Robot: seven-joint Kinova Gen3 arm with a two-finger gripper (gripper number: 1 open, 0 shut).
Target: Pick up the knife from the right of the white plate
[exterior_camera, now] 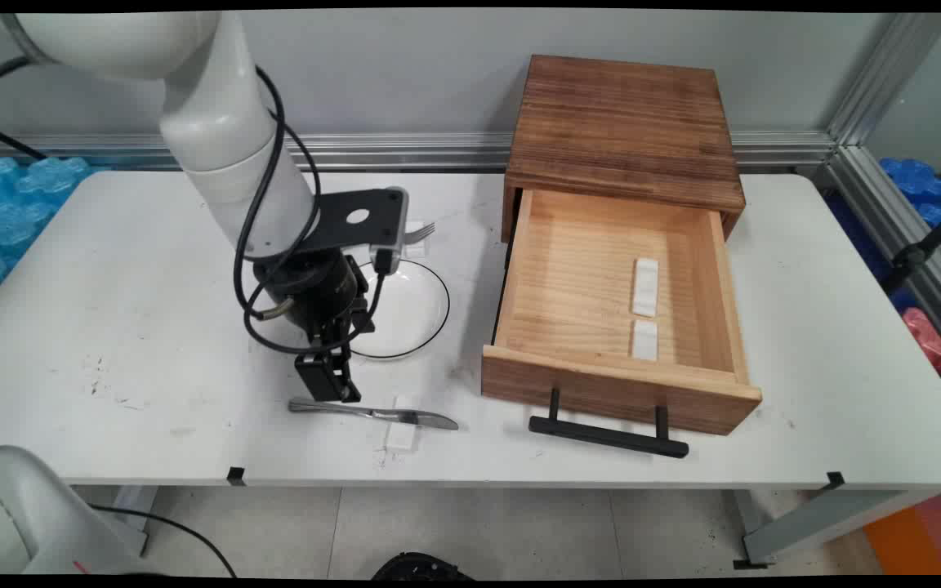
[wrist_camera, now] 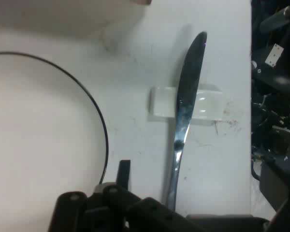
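My gripper (exterior_camera: 330, 390) hangs low over the table, right at the handle end of a silver knife (exterior_camera: 372, 414) near the front edge. The knife lies flat, its blade pointing right across a small white rest block (exterior_camera: 399, 437). In the hand view the knife (wrist_camera: 186, 106) runs up from the black linkage and crosses the clear-white block (wrist_camera: 208, 104). Just behind the gripper sits a white plate (exterior_camera: 405, 310) with a thin black rim, which also fills the left of the hand view (wrist_camera: 38, 145).
A fork (exterior_camera: 420, 232) rests on a white block behind the plate. To the right stands a wooden box (exterior_camera: 626, 122) with its drawer (exterior_camera: 577, 286) pulled open, two white blocks (exterior_camera: 645, 286) inside and a black handle (exterior_camera: 608, 435) in front.
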